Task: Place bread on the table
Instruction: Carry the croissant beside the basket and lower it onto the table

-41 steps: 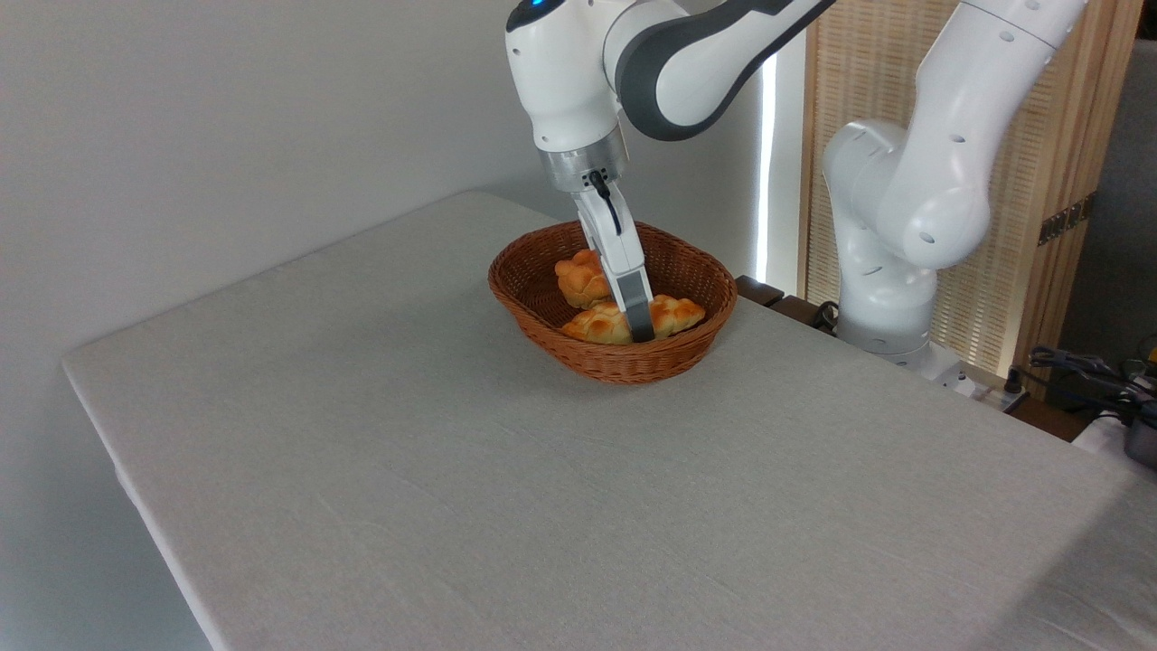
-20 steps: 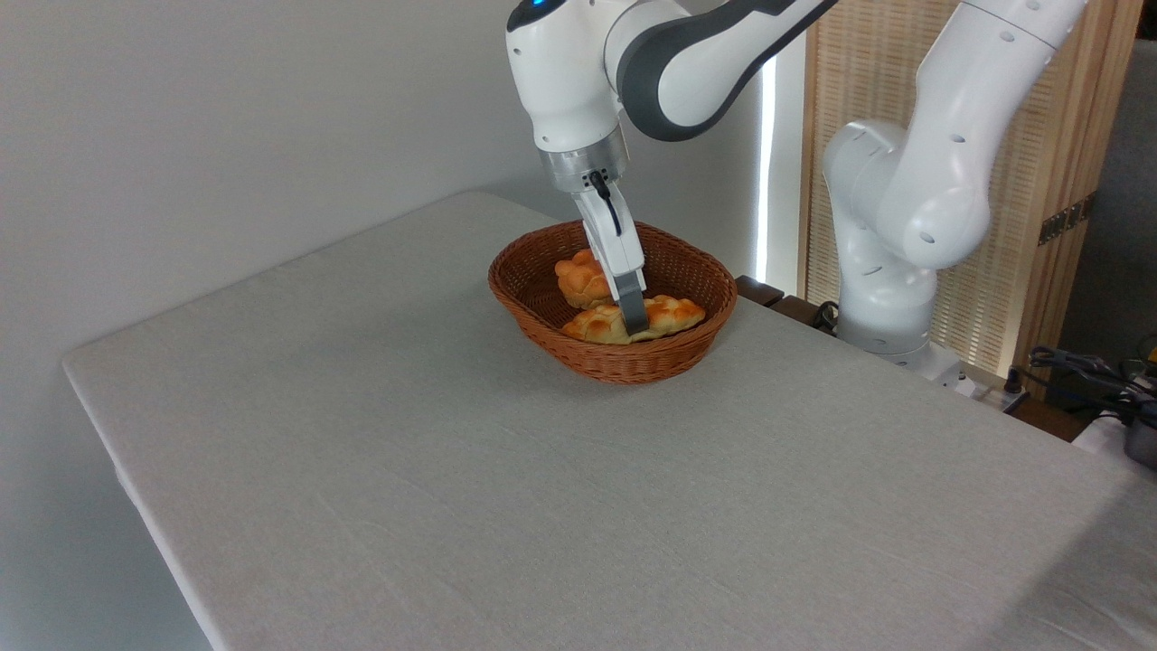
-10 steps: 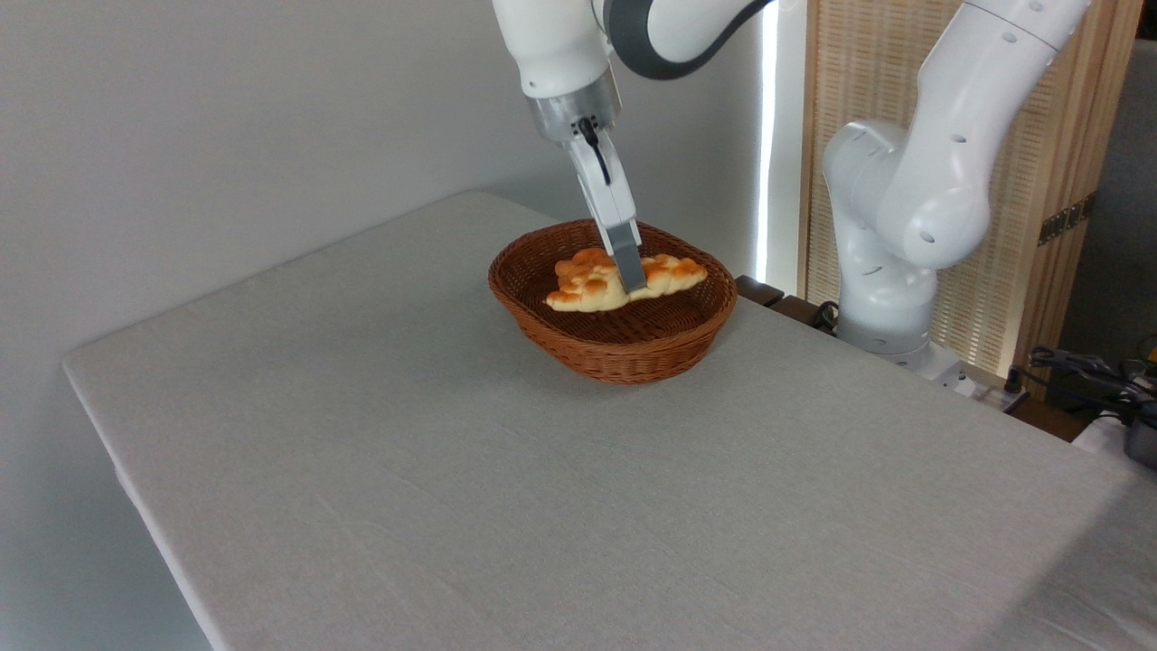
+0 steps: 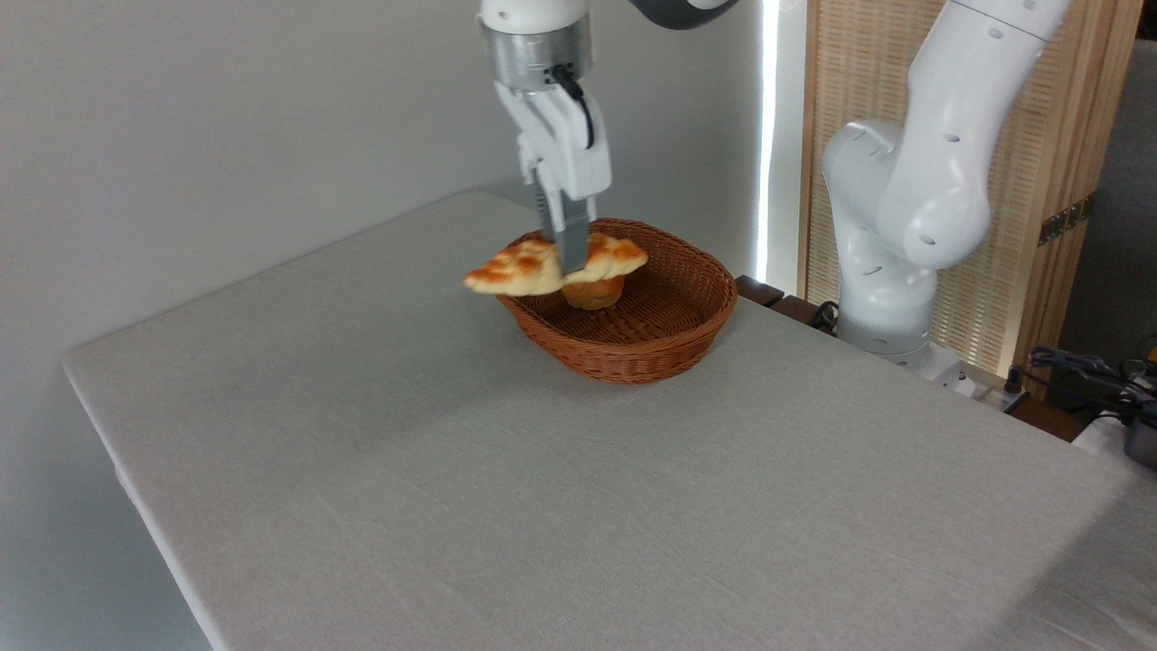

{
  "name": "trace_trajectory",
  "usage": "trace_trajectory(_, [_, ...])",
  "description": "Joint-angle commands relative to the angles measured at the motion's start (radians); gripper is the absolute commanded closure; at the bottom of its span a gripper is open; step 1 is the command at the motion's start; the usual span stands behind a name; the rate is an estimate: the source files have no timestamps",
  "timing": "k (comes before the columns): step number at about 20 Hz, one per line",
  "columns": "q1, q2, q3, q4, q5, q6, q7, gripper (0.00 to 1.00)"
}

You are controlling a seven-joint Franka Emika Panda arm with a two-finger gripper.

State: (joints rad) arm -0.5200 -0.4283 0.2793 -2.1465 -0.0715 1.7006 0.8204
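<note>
My gripper point(image 4: 572, 259) is shut on the bread point(image 4: 524, 268), a long braided golden loaf with pale sides. The loaf hangs level in the air above the left rim of the brown wicker basket point(image 4: 660, 348), its left tip reaching out past the rim. The grey-clothed table point(image 4: 506, 488) lies below it. My gripper points straight down from the wrist, and its near finger covers the middle of the loaf.
A small round orange bun point(image 4: 594, 292) stays in the basket, partly behind the loaf. My arm's white base point(image 4: 890, 271) stands at the table's far right edge, before a wooden slatted screen point(image 4: 1030, 181). Cables lie at the right edge.
My gripper closed on the loaf inside the basket, then lifted it out and carried it up and to the left. The round bun stayed in the basket.
</note>
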Motion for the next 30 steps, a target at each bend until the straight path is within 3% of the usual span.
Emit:
trace_trajectory(1, [-0.006, 0.325, 0.070, 0.311, -0.013, -0.021, -0.009, 0.76])
trace_trajectory(4, [-0.002, 0.527, 0.090, 0.468, -0.024, -0.018, -0.015, 0.73])
trace_trajectory(6, [-0.003, 0.624, 0.089, 0.525, -0.076, 0.008, -0.082, 0.72])
trace_trajectory(10, [-0.009, 0.700, 0.074, 0.527, -0.091, 0.103, -0.159, 0.66])
trace_trajectory(11, [-0.009, 0.703, 0.074, 0.527, -0.091, 0.105, -0.168, 0.60])
trace_trajectory(14, [-0.006, 0.709, 0.074, 0.525, -0.087, 0.105, -0.181, 0.15])
trace_trajectory(16, [-0.006, 0.714, 0.074, 0.524, -0.083, 0.103, -0.181, 0.00])
trace_trajectory(30, [-0.002, 0.747, 0.075, 0.516, -0.080, 0.102, -0.182, 0.00])
